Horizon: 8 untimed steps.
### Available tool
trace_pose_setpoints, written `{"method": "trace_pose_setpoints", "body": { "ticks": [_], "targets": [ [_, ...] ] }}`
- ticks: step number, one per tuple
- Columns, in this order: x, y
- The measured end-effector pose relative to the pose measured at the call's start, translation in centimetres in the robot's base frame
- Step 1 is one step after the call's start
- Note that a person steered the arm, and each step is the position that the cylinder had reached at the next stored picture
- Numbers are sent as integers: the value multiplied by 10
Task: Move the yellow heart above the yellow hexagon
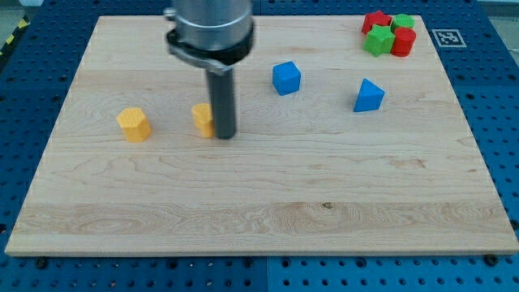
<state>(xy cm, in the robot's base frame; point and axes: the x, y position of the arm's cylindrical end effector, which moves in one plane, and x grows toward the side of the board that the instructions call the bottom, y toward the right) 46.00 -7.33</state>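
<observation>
A yellow hexagon block (134,124) lies on the wooden board (259,203) at the view's left. A second yellow block (203,118), the heart, lies to its right, partly hidden by my rod. My tip (225,135) rests on the board right against the right side of this yellow heart. The two yellow blocks are apart, at about the same height in the view.
A blue cube (286,78) and a blue triangular block (368,96) lie right of the rod. A cluster of red blocks (403,40) and green blocks (378,40) sits at the board's top right corner.
</observation>
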Motion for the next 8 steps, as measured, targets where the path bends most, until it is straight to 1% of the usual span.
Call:
{"method": "trace_pose_setpoints", "body": {
  "ticks": [1,3,4,5,6,7,8],
  "targets": [
    [-13,-44],
    [-20,-16],
    [-32,-27],
    [-34,-54],
    [-50,-48],
    [-75,-48],
    [-78,-69]
  ]
}}
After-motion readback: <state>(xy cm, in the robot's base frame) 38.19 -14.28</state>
